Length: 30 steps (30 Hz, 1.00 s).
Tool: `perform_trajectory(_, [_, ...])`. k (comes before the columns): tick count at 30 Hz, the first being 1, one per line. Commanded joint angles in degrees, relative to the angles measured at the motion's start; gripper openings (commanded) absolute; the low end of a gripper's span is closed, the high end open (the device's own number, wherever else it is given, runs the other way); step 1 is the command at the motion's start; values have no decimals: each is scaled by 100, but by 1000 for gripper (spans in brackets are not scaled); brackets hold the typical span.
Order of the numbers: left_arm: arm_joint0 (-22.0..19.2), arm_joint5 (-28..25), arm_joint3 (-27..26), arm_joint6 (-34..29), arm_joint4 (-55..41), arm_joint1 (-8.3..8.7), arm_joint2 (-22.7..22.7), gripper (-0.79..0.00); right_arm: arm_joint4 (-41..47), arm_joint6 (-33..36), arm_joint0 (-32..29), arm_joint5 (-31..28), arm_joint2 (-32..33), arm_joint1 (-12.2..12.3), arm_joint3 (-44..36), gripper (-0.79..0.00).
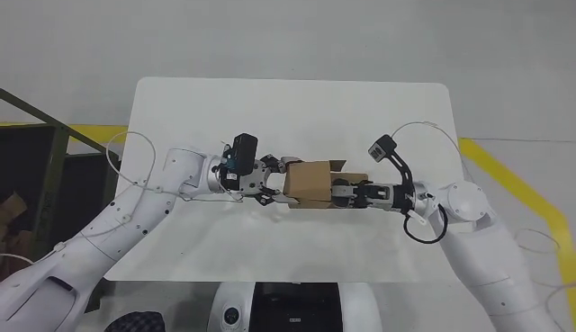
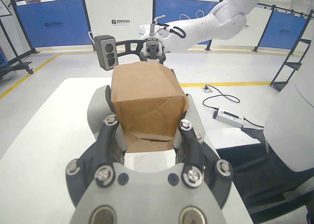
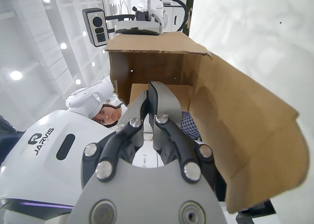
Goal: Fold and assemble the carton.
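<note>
— Over the middle of the table [image 1: 180,107], how does the carton [image 1: 306,183] lie?
— On its side between the two arms, closed end toward the left gripper [image 2: 147,102], open end toward the right gripper [image 3: 150,87]. It does not rest on the surface but is held well above it.
— And the fingers?
— On the left they are spread wide and clasp the closed end, one black pad [image 2: 108,97] against each side wall. On the right the fingers [image 3: 166,98] are pressed together, their tips poked inside the open end beside an inner flap [image 3: 185,96]. I see no cardboard caught between them.
— What could go wrong?
— Three things, I judge. The closed end [image 2: 147,117] is creased, so a harder squeeze may buckle it. A push from the right could slide the carton out of the left's clasp. And the long outer flap [image 3: 245,124] stands loose, so it may snag or fold the wrong way
</note>
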Motion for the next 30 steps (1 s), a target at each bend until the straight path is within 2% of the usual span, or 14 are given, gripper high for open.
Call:
perform_trajectory(1, [0,0,0,-1,-1,0,-1,-486,10,-33,-17,-20,63,11,18,-785])
perform_trajectory(9, [0,0,0,-1,-1,0,-1,-533,110,-410,-53,-129,548,73,145,-785])
perform_trajectory(17, [0,0,0,-1,-1,0,-1,-511,-231,-1096,473,-92,261,-10,470,-785])
perform_trajectory(23, [0,0,0,-1,-1,0,-1,-511,-334,-987,966,-41,-157,-99,705,-785])
perform_trajectory(30, [0,0,0,-1,-1,0,-1,-517,-308,-677,1014,-60,-265,-108,760,-785])
